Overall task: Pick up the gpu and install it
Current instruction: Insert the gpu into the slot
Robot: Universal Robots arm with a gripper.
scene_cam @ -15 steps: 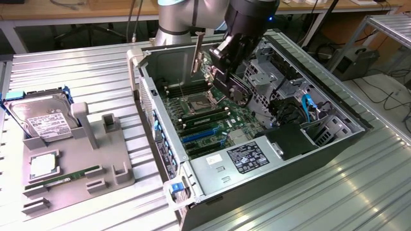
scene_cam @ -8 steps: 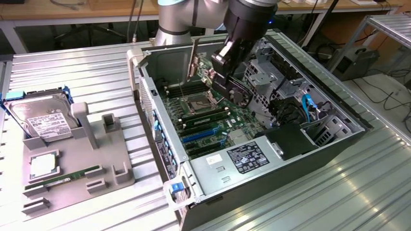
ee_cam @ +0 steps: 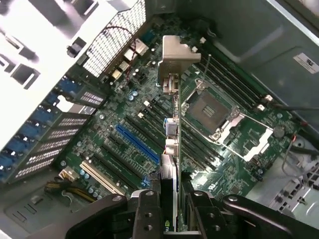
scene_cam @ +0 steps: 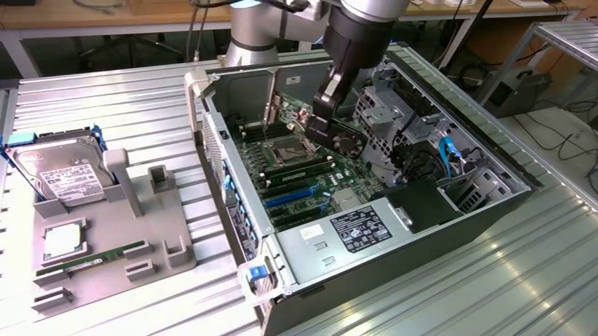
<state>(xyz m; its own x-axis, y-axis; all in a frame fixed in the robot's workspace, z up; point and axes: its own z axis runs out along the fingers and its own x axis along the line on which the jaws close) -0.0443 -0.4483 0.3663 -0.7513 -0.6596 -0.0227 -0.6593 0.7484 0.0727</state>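
Observation:
Over the open computer case (scene_cam: 486, 161), my gripper (scene_cam: 327, 115) is shut on the gpu (scene_cam: 342, 142), whose black cooler and round fan show just below the fingers. In the wrist view the gpu (ee_cam: 171, 129) appears edge-on, clamped between the two black fingers (ee_cam: 147, 209), and its silver end bracket (ee_cam: 174, 55) points toward the top of the picture. The card hangs upright above the motherboard (ee_cam: 239, 134), clear of it. It lies at a slant to the expansion slots, beside the long blue slot (ee_cam: 137, 144) and the CPU socket (ee_cam: 212, 112).
A grey parts holder (scene_cam: 140, 231) on the exterior view's left carries a silver hard drive (scene_cam: 66, 175) and a narrow green RAM stick (scene_cam: 94, 260). Inside the case are the labelled power supply (scene_cam: 360, 227), a drive cage (scene_cam: 393, 112) and cables (scene_cam: 449, 154). The arm's base (scene_cam: 257, 35) stands behind.

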